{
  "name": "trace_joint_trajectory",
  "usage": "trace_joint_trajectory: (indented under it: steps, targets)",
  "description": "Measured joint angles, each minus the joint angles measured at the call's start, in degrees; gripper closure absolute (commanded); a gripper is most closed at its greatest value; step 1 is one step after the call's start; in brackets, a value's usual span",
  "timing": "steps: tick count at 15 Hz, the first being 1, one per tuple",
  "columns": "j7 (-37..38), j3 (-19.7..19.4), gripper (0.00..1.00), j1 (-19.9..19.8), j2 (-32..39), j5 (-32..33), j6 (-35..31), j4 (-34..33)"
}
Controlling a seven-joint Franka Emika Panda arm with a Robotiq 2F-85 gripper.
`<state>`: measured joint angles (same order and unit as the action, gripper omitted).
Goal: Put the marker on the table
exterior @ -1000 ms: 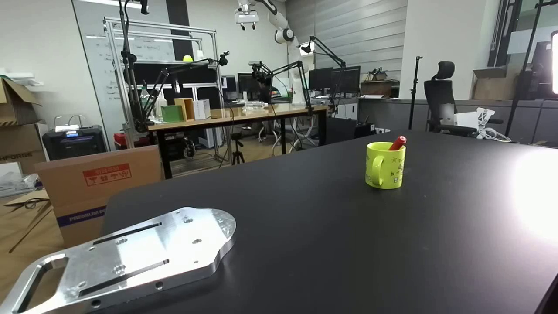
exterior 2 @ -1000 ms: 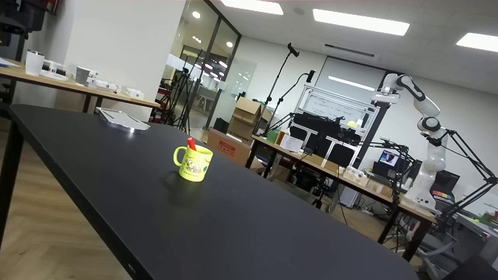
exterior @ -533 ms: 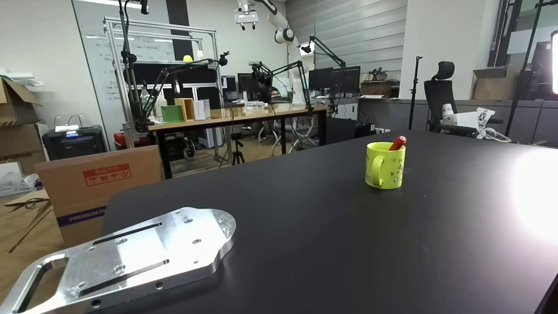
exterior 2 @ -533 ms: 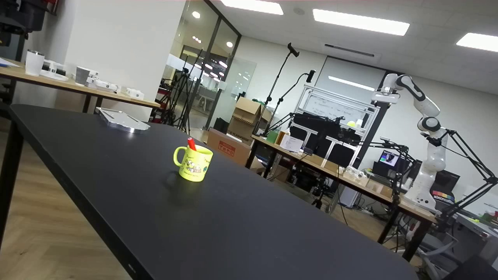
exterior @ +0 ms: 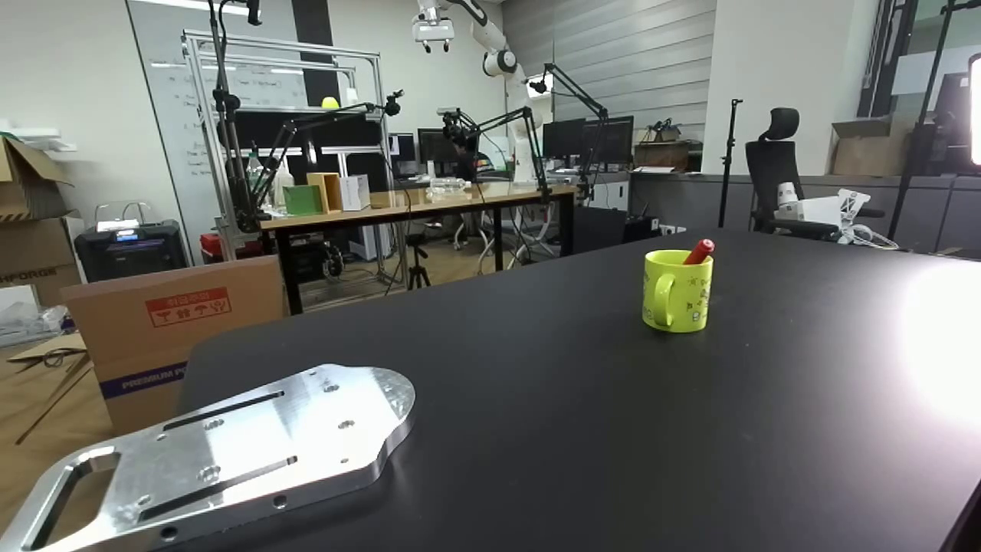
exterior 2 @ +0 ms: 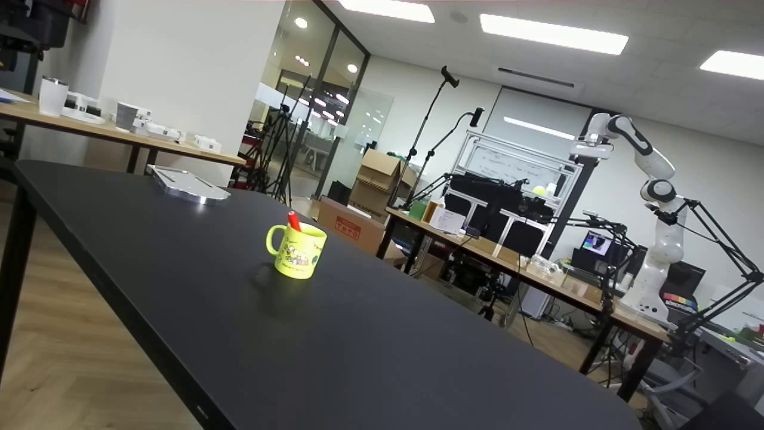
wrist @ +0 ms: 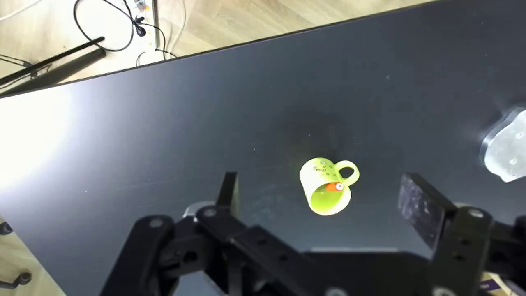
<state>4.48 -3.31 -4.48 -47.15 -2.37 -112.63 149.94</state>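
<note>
The gripper (wrist: 322, 189) is spread wide, nothing held. In an exterior view, a metal plate (exterior: 245, 445) is set near left on the table (exterior: 536, 414); farther right, the red marker (exterior: 699, 251) is hemmed in, slanting, inside a lime mug (exterior: 690, 299). Behind, at left, a carton (exterior: 176, 337) is marked "PREMIUM"; writing on a far whiteboard (exterior: 264, 88) cannot be read.

The black Robotiq gripper (wrist: 320, 187) sits at the near edge in the wrist view. Its left finger (wrist: 227, 193) and right finger (wrist: 433, 197) stand wide apart and point away to the far side. Their flat pads (wrist: 420, 211) face each other and look a bit blurry.
</note>
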Motion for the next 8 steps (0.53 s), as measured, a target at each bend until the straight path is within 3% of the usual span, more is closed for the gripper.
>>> trace_joint_trajectory:
  steps: [4,8]
  targets:
    - [2.0,-2.0,0.0,-1.4,13.7,-5.2,-5.7,-6.0]
    - [8.9,-2.1,0.0,-1.5,26.3,-9.9,-7.1,-14.2]
